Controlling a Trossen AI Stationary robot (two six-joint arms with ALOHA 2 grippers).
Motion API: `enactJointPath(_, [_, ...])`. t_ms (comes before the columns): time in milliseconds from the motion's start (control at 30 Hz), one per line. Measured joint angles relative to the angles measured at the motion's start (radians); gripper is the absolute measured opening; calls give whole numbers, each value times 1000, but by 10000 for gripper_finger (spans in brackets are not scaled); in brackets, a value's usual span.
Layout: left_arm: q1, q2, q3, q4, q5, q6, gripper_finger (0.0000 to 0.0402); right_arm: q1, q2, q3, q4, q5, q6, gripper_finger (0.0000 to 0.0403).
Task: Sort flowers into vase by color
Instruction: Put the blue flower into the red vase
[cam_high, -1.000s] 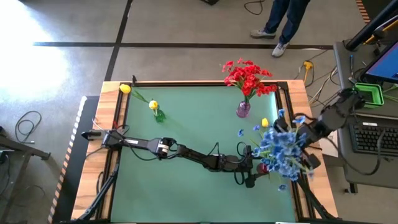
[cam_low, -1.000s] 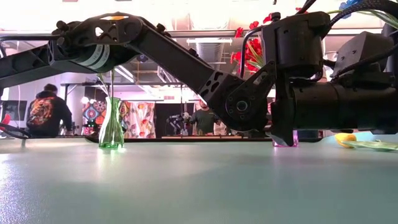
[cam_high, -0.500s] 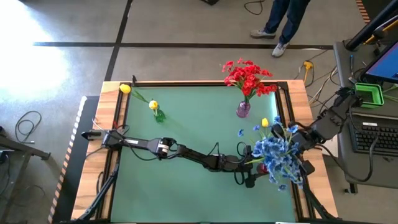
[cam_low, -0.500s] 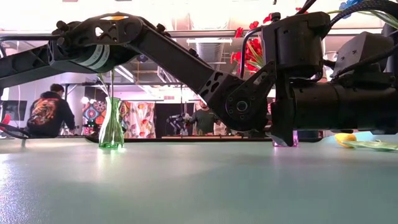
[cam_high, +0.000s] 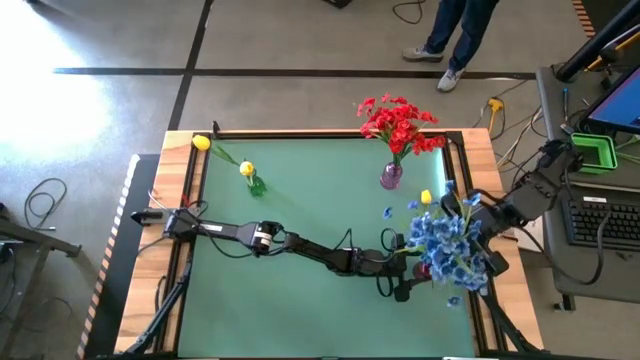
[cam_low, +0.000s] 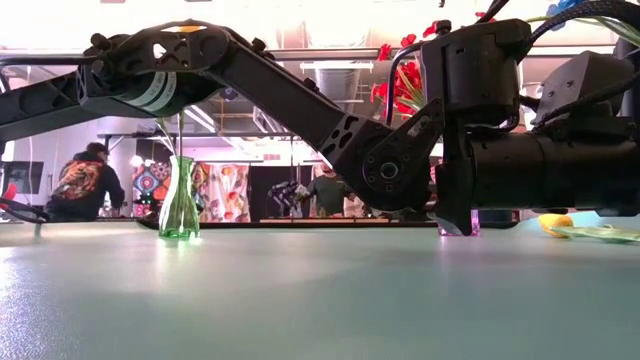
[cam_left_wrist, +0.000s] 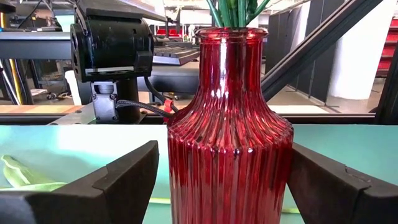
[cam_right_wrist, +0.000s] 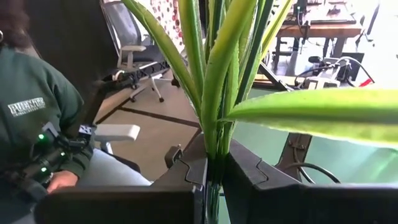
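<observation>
A red ribbed glass vase (cam_left_wrist: 230, 143) stands near the table's right edge, between the fingers of my left gripper (cam_left_wrist: 224, 149), whose arm reaches across the table from the left (cam_high: 405, 270). My right gripper (cam_right_wrist: 211, 171) is shut on a bunch of blue flowers (cam_high: 450, 245) above the vase. The green stems (cam_left_wrist: 233, 11) stick into the vase's neck. Red flowers (cam_high: 400, 125) stand in a pink vase (cam_high: 391, 177) at the far edge. Yellow flowers (cam_high: 246, 168) stand in a green vase (cam_high: 257, 186) at far left. My left gripper holds the red vase by its wide ribbed body (cam_left_wrist: 283, 155), one finger on each side, coming level from the table's left. The vase stands upright on the table. My right gripper pinches the bunched green stems (cam_right_wrist: 214, 146) between its two fingers, across the stems. The blooms spread above it.
One yellow flower (cam_high: 426, 198) and a few loose blue blossoms (cam_high: 387, 212) lie on the mat beside the blue bunch. The left arm lies low across the table's middle (cam_low: 300, 110). A person stands beyond the far edge (cam_high: 455, 40). Desks and cables line the right side.
The right arm has shifted slightly toward the table's near edge and the vase, and the blue bunch has moved with it, then eased back a little. The left arm and the red vase have kept still.
</observation>
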Motion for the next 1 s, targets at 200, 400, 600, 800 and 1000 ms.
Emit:
enactJointPath(200, [0, 0, 0, 0, 0, 0, 309, 0, -30, 0, -19, 0, 3, 22])
enactJointPath(400, [0, 0, 0, -1, 0, 0, 309, 0, -28, -1, -19, 0, -10, 22])
enactJointPath(600, [0, 0, 0, -1, 0, 0, 309, 0, -30, -27, -19, -2, 8, 22])
enactJointPath(800, [0, 0, 0, -1, -1, -1, 309, 0, -30, -65, -20, -3, 15, 22])
enactJointPath(1000, [0, 0, 0, -2, -1, -1, 309, 0, -30, -76, -18, -11, 15, 22])
